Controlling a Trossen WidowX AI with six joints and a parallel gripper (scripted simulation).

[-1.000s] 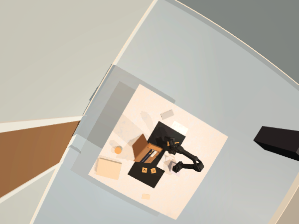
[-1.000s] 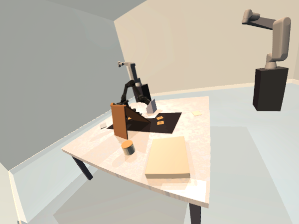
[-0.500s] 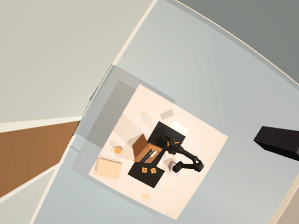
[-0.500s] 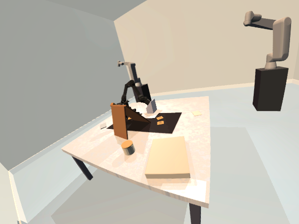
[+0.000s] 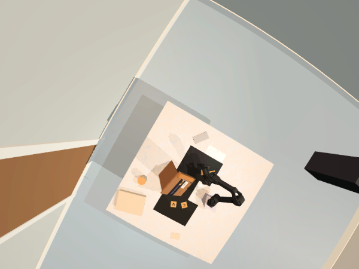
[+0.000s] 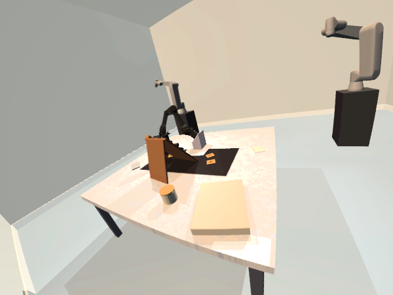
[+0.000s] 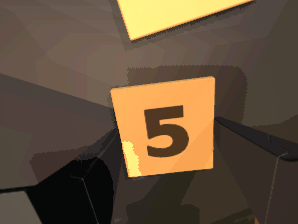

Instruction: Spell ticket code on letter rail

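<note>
Black mat (image 5: 176, 213) (image 6: 224, 165) (image 7: 65, 60) beneath; pincer (image 5: 204, 170) (image 6: 177, 148) (image 7: 166, 129) astride "5" tile (image 5: 202, 172) (image 7: 167, 131) (gripped or not, cannot tell).

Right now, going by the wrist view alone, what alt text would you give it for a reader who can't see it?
A square orange tile marked 5 sits between the gripper's two dark fingers over a dark surface. The corner of another yellow-orange piece shows at the top edge.
</note>
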